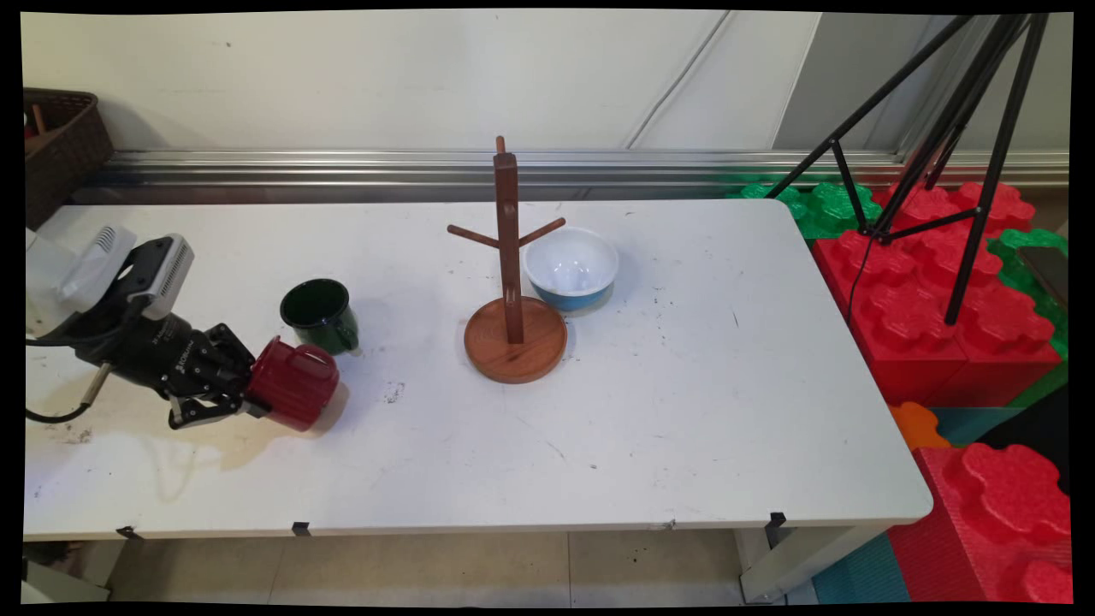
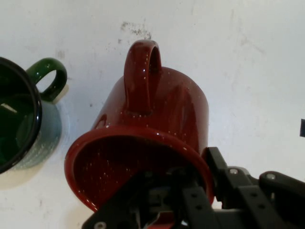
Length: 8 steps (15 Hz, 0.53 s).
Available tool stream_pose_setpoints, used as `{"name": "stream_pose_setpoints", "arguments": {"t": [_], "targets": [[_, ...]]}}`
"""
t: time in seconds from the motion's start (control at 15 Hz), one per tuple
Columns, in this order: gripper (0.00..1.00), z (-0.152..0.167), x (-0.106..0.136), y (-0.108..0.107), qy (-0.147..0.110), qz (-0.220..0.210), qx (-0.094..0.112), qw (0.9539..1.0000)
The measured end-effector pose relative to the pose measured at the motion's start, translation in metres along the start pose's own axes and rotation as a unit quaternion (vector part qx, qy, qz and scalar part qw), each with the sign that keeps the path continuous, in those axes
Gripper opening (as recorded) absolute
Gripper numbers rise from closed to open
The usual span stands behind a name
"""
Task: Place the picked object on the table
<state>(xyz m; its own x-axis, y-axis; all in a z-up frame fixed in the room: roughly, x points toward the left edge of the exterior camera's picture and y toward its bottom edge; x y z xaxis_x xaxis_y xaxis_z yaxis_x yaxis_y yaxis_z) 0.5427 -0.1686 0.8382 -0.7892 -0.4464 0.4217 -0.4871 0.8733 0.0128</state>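
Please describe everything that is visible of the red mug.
The red mug looks like speckled enamel, dark red, with a loop handle. It is tipped on its side, its open mouth toward the gripper, which is shut on its rim, one finger inside. It is at the white table's left part, just in front of the upright green mug, not touching it.
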Motion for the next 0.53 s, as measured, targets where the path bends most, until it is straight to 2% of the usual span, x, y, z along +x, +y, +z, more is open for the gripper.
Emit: {"name": "stream_pose_setpoints", "arguments": {"t": [0.2, 0.27, 0.53], "targets": [[0.00, 0.0015, 0.0015, -0.0005, 0.002, 0.000, 0.002, 1.0000], [1.00, 0.0019, 0.0021, -0.0005, 0.003, 0.000, 0.002, 1.0000], [1.00, 0.0033, 0.0038, -0.0003, 0.006, 0.000, 0.001, 1.0000]]}}
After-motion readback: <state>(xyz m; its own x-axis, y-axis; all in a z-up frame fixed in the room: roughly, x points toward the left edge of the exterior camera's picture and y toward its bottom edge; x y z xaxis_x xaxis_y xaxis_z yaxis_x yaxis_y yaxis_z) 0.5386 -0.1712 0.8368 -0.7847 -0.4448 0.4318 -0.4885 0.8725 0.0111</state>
